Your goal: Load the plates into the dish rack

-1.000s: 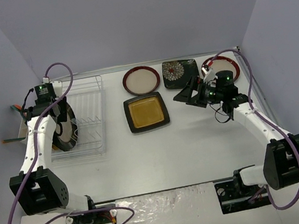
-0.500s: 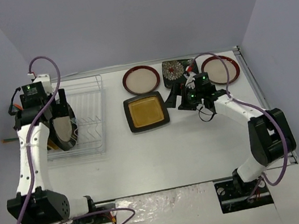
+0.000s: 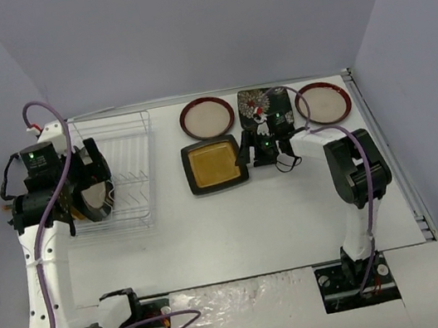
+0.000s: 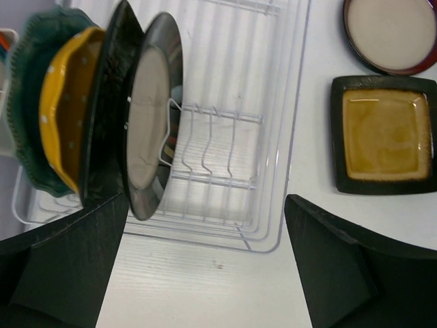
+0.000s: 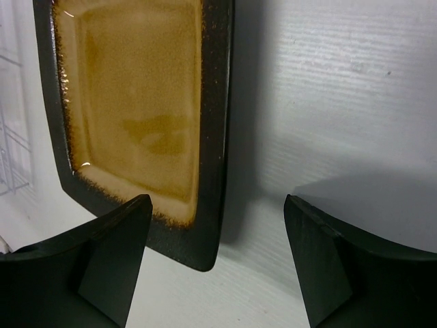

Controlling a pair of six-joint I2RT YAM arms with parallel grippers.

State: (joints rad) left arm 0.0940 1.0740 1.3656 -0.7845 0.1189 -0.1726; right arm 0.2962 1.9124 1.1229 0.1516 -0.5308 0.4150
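The left arm [image 3: 39, 245] is stretched from its base at 7 o'clock up to the dish rack [image 3: 130, 158], which is set at 9 o'clock on the table [image 3: 238, 228], and its wrist is bent over the rack's left end. The left gripper [image 4: 206, 205] is spread wide and empty, held over one long edge of the rack, beside the standing plates. The right arm [image 3: 354, 166] is raised from 5 o'clock and reached toward 12 o'clock. There the right gripper [image 5: 217, 201] is lowered with its jaws apart at the 3 o'clock edge of the square black-amber plate [image 5: 136, 102]. That edge and a corner are seen in the gap between the fingers, and nothing is clasped. Whether a finger touches the plate cannot be told.

Eight plates are counted. Four are stood on edge in the rack:
- a scalloped teal plate [image 4: 20, 123]
- a yellow dotted plate [image 4: 61, 109]
- a black plate [image 4: 106, 116]
- a dark-rimmed cream plate [image 4: 147, 116]

Four are laid flat on the table around 12 o'clock:
- the black-amber square
- the left red-rimmed round plate [image 3: 206, 117]
- the right red-rimmed round plate [image 3: 323, 103]
- a square black floral plate [image 3: 254, 99] between the two round ones

The floral plate's near half is covered by the right gripper. From above, the racked plates are mostly hidden by the left wrist. The teal plate is just inside the wrist view's left edge. The black plate's pattern cannot be made out.
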